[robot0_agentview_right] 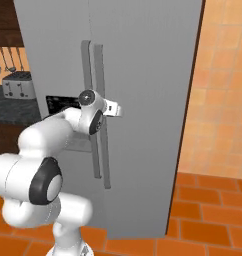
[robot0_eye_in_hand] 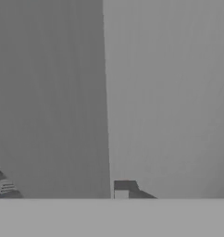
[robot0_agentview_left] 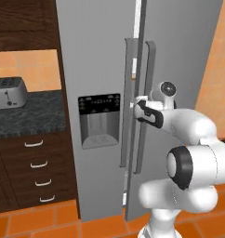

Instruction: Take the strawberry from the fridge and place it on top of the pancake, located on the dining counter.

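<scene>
Fridge (robot0_agentview_left: 100,69), tall, light-grey and two-doored, is gripped at centre frame: its right vertical handle (robot0_agentview_right: 100,145) is pinched by the end effector (robot0_agentview_right: 114,109).

A silver toaster (robot0_agentview_left: 9,92) is set on the dark speckled counter (robot0_agentview_left: 35,116), towards its back edge. Dark wood drawers (robot0_agentview_left: 37,167) with pale handles are seen below. Utensils (robot0_agentview_right: 5,59) are hung above.

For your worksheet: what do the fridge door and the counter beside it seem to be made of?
Fridge door: probably brushed or painted metal; flat, even light grey with a matte sheen. Counter: looks like polished stone, perhaps granite; dark with fine pale speckles. Rendered, so uncertain.
</scene>
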Controlling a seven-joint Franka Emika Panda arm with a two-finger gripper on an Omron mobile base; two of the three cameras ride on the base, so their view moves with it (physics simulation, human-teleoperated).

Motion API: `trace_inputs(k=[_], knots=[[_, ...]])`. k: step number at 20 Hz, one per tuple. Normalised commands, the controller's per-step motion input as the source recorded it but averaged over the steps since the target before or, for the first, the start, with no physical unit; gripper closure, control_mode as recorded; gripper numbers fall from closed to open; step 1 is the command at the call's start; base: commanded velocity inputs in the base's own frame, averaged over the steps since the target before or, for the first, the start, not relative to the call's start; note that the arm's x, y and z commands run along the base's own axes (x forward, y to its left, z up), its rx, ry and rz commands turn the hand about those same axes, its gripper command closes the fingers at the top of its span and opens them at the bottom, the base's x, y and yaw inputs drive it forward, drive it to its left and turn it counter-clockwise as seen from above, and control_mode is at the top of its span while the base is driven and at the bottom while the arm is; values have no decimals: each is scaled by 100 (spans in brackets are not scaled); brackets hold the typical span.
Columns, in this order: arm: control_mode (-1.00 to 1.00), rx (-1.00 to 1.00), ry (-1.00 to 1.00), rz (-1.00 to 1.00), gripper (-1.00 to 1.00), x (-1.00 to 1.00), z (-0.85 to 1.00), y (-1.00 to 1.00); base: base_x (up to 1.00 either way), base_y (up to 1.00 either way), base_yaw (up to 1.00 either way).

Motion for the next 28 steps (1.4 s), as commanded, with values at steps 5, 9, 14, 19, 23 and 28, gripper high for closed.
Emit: trace_inputs(k=[5, 9, 14, 19, 23, 28], knots=[[-100, 18, 0, 0, 100, -100, 5, -100, 0, 0, 0], [-100, 18, -1, 0, 100, -100, 36, -100, 0, 0, 0], [-100, 5, 1, -2, 100, -82, 64, -96, 0, 0, 0], [-100, -8, 3, -11, -100, -63, 93, -27, 0, 0, 0], [-100, -31, 2, -15, -100, -59, 81, 24, 0, 0, 0], [-100, -62, 23, -3, -100, -9, 38, 94, 0, 0, 0]])
